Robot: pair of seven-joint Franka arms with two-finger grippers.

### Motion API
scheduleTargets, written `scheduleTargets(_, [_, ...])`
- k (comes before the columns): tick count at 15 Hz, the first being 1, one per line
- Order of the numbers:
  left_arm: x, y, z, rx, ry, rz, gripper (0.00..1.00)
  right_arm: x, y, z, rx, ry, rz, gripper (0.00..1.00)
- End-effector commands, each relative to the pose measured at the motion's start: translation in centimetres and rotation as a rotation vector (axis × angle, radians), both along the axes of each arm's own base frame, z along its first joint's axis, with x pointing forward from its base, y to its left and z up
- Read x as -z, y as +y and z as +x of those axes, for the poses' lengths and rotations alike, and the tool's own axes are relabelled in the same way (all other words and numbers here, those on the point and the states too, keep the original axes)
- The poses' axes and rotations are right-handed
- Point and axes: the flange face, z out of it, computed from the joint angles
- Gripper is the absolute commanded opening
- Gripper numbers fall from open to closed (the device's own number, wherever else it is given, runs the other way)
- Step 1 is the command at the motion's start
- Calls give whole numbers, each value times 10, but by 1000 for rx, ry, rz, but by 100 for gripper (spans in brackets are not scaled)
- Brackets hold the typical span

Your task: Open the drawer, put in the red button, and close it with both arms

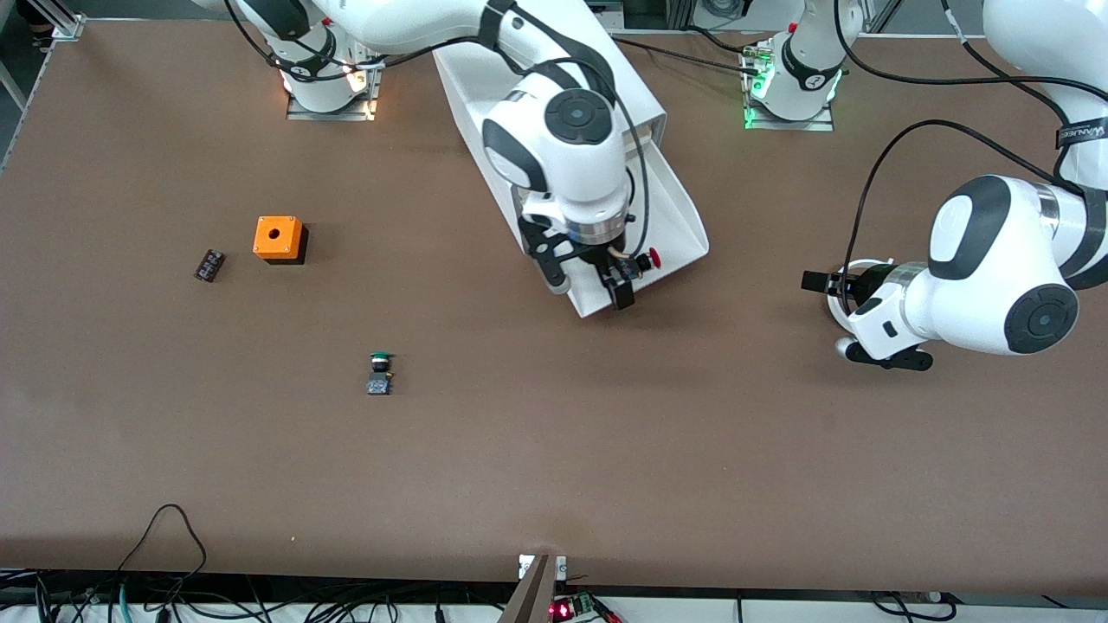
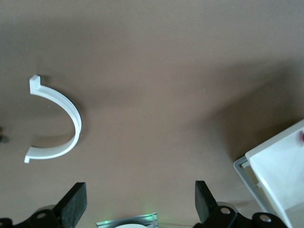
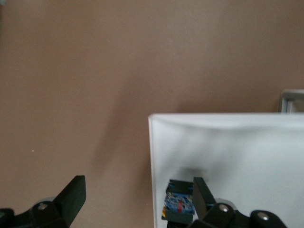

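Desk (image 1: pixel 554 450) first: the cabinet (image 1: pixel 485 78) lies between the two bases with its drawer (image 1: pixel 679 227) pulled well out toward the front camera, its long axis running from the bases down to its front lip. I see the right arm reaching over that lip, its gripper (image 1: pixel 589 290) hanging over the drawer's front corner with jaws spread wide and holding nothing. The left gripper (image 1: pixel 822 294) waits over bare desk toward the left arm's end, jaws also wide, a white curved bracket (image 2: pixel 61 118) lying under it. The red button (image 1: pixel 645 260) lies on its side in the drawer near the front lip, just beside one right finger (image 3: pixel 199 194) and between the two. I judge the placing done; closing turns on pushing the lip back along that axis, and the right jaws are much nearer it.
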Motion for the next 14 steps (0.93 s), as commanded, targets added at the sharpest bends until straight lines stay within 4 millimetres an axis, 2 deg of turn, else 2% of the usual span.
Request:
scheduleTargets(1, [-3, -36, -2, -90, -12, 84, 100, -27, -40, 31, -109, 16, 28, 100])
scheduleTargets(5, [28, -80, 9, -291, -75, 152, 100, -38, -111, 72, -377, 41, -34, 100])
scheduleTargets(6, [35, -87, 12, -334, -89, 160, 100, -38, -131, 83, -424, 51, -35, 100])
scheduleTargets(8, [50, -112, 11, -384, -104, 170, 100, -35, -165, 101, -506, 68, -55, 100])
scheduleTargets(10, [67, -143, 6, -428, -119, 180, 100, -46, -209, 116, -600, 76, -82, 100])
scheduleTargets(14, [95, -196, -14, -475, -129, 133, 100, -42, -275, 131, -757, 134, -105, 100])
